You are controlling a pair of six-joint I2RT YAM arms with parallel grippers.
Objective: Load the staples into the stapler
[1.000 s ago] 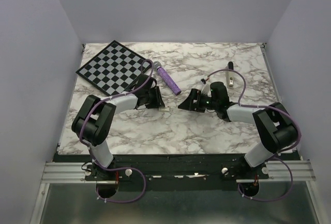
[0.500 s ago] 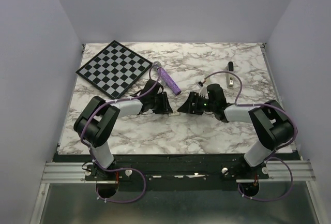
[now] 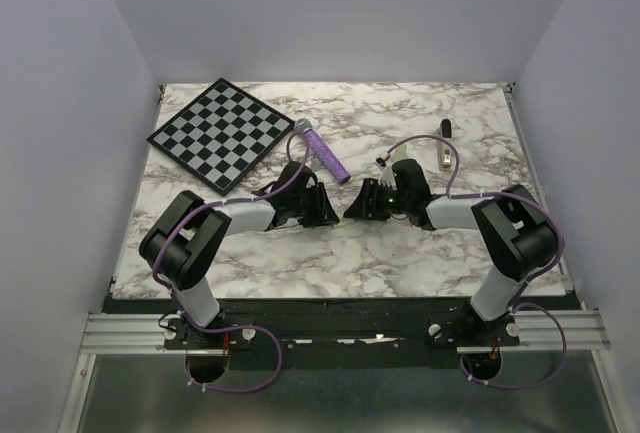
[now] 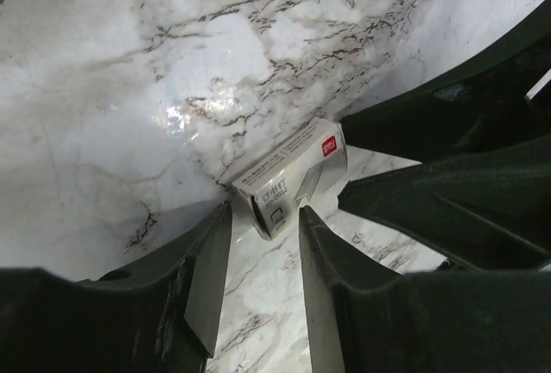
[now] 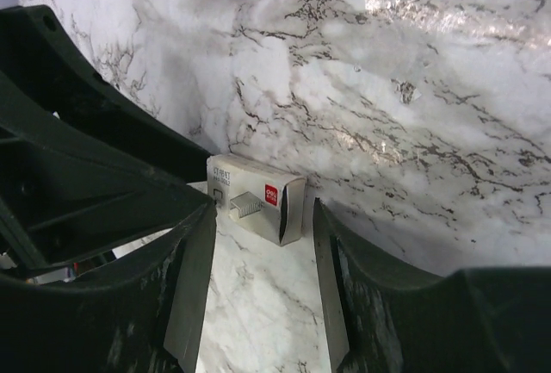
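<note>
Left gripper [image 4: 264,211] pinched small cream box [image 4: 288,170], red logo [image 4: 328,146], print unreadable, right gripper [image 5: 263,208] half-parted around it, grip unclear.

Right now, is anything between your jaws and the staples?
Yes. No bare staples show. Only a small cream box lies between the jaws of the left gripper and the right gripper, and it presumably encloses them.

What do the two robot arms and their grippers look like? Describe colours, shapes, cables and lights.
The left arm and right arm each have black joints linked by white tubular segments. A purple cable loops along each. A small green light glows at the right wrist. The left gripper and right gripper are black, with two tapering fingers faced by flat grey pads.
</note>
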